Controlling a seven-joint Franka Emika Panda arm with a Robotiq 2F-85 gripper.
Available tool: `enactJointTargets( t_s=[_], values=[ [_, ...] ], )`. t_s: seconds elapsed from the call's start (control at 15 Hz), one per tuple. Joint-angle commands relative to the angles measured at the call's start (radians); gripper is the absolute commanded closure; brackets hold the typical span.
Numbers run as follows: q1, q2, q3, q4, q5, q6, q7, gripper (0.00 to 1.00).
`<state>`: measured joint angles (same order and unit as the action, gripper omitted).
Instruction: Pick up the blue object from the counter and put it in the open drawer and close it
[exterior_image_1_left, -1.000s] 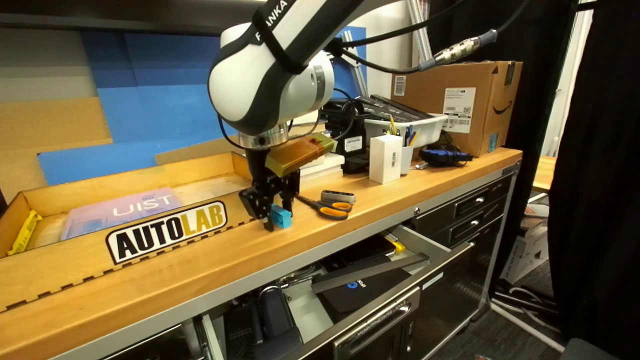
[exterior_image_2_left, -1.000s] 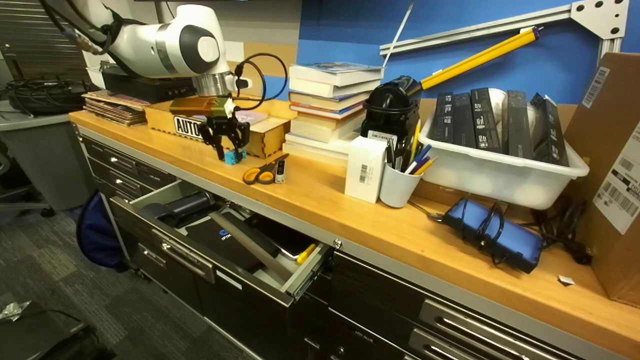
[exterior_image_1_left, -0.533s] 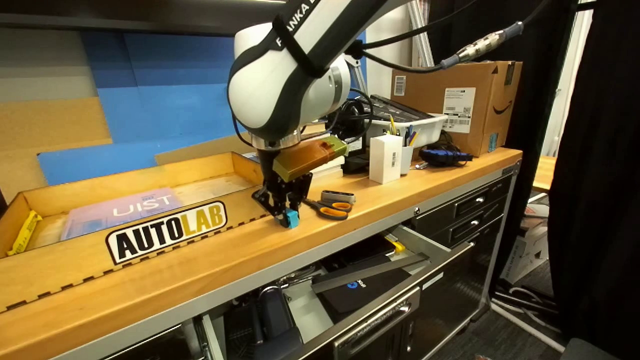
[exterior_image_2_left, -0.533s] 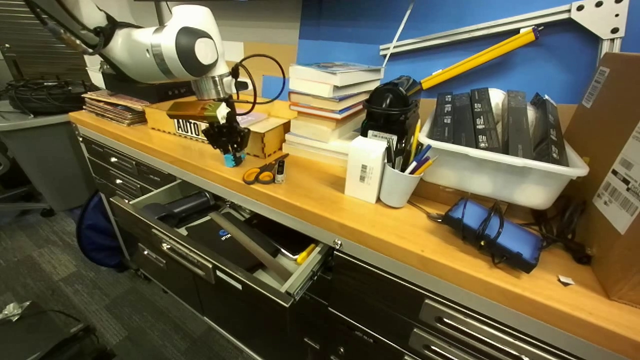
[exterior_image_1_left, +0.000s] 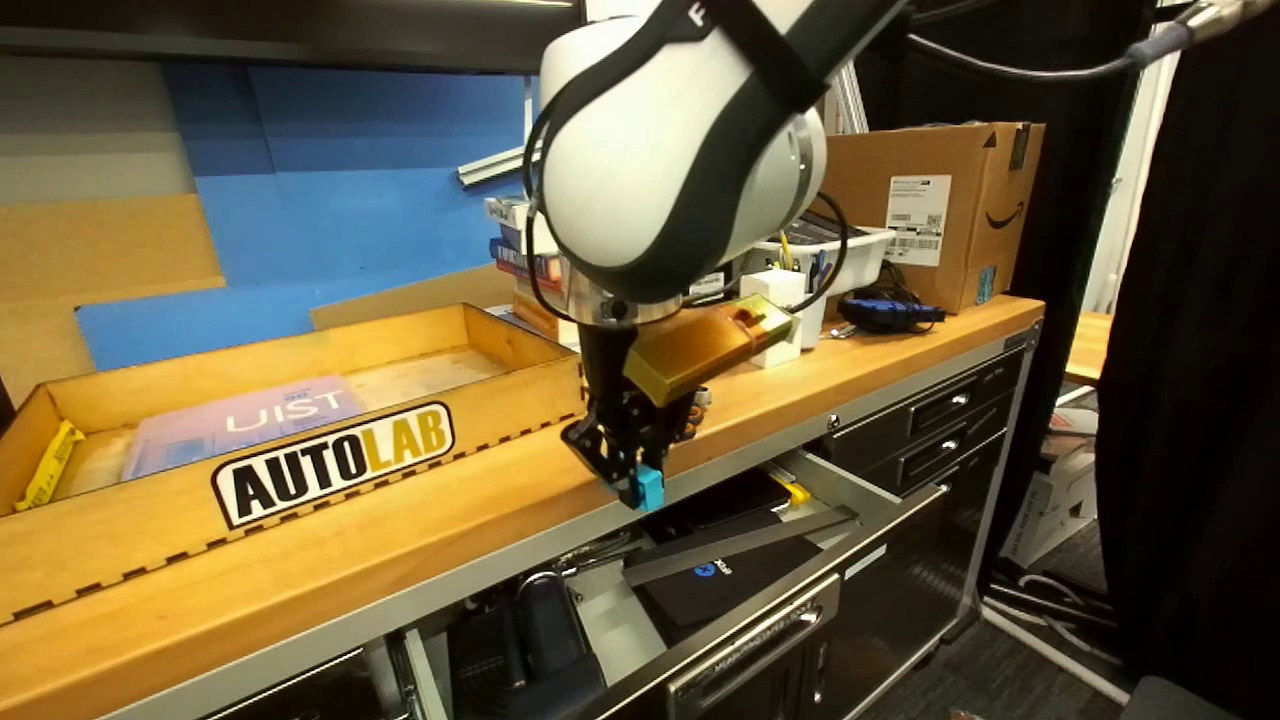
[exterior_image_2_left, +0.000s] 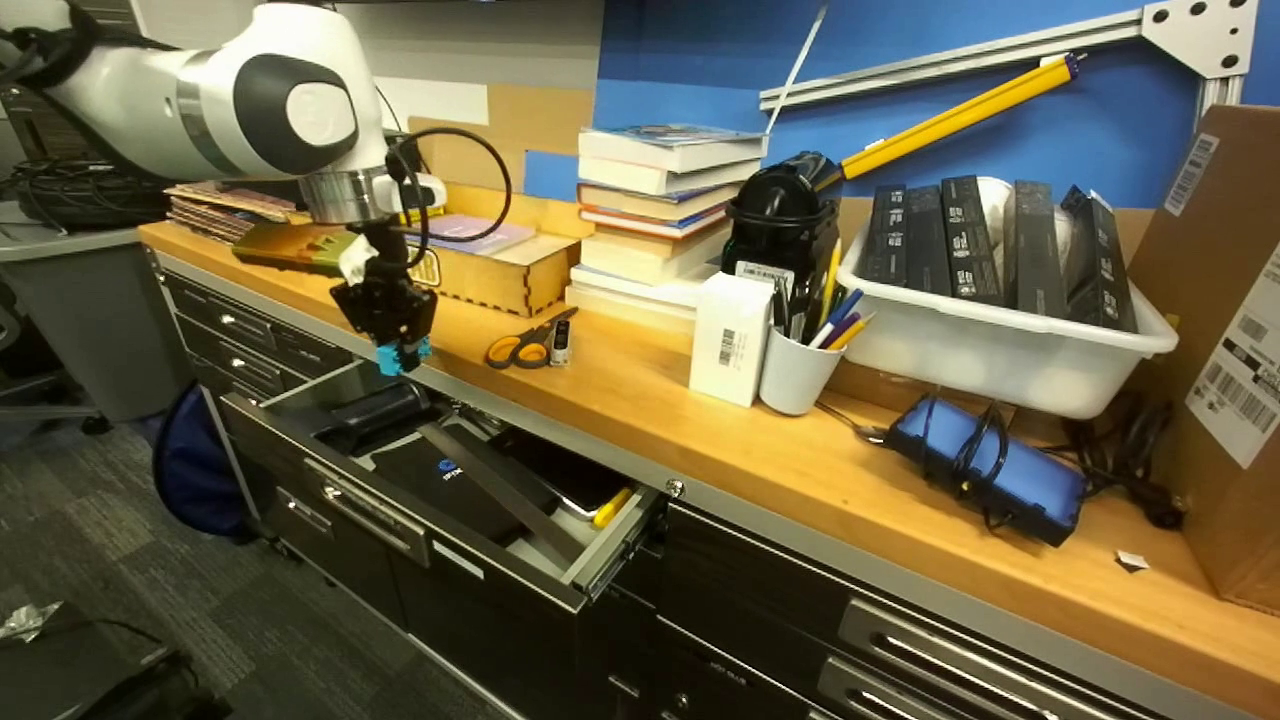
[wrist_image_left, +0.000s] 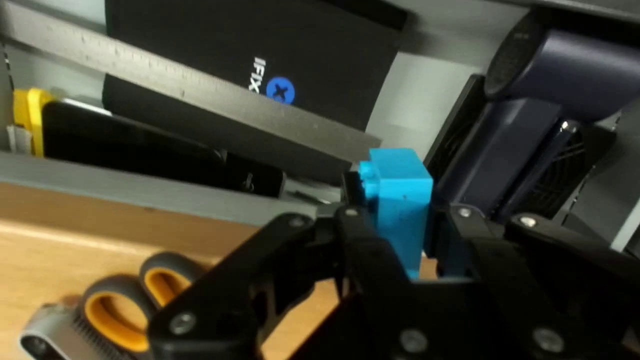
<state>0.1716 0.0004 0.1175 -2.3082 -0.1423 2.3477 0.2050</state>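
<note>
Blue block (wrist_image_left: 402, 200): held in the air by the front edge of the counter (exterior_image_2_left: 630, 410); whether over that edge or over the back of the open drawer (exterior_image_2_left: 615, 540), cannot tell

Gripper (wrist_image_left: 392, 215): fingers parted only by the block's width, clamped on it from both sides, studded face toward one finger

Drawer contents: steel ruler (wrist_image_left: 200, 92) lying across a black case (wrist_image_left: 240, 30) lettered IFIX; dark navy object (wrist_image_left: 500, 145), identity unclear, toward the end nearer the block

On the counter: scissors (exterior_image_2_left: 525, 350) with orange-lined handles, just beside a small grey item (exterior_image_2_left: 560, 345); box marked AUTOLAB (exterior_image_1_left: 120, 535), and next to it a stack of books (exterior_image_2_left: 665, 210); farther along, a white carton (exterior_image_2_left: 725, 345)
</note>
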Motion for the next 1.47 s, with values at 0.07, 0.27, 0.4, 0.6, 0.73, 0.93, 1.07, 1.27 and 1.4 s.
enactJointTargets(
  t_s=[0.07,0.27,0.4,0.6,0.73,0.93,1.07,1.27,1.4],
  values=[
    [-0.047,-0.055,-0.017,-0.158,-0.010,0.084,0.081,0.88],
    [-0.074,-0.037,-0.033,-0.174,-0.017,0.126,0.107,0.48],
    [-0.086,-0.042,-0.040,-0.182,-0.001,0.153,0.102,0.40],
    [-0.094,-0.082,-0.046,-0.220,0.038,0.180,0.076,0.17],
    [-0.093,-0.129,-0.046,-0.277,0.088,0.183,0.037,0.02],
    [-0.088,-0.175,-0.048,-0.366,0.167,0.152,-0.014,0.00],
    [-0.082,-0.192,-0.053,-0.419,0.226,0.150,-0.063,0.00],
    [-0.077,-0.234,-0.067,-0.484,0.325,0.149,-0.165,0.00],
    [-0.088,-0.192,-0.073,-0.446,0.332,0.126,-0.175,0.00]
  ],
)
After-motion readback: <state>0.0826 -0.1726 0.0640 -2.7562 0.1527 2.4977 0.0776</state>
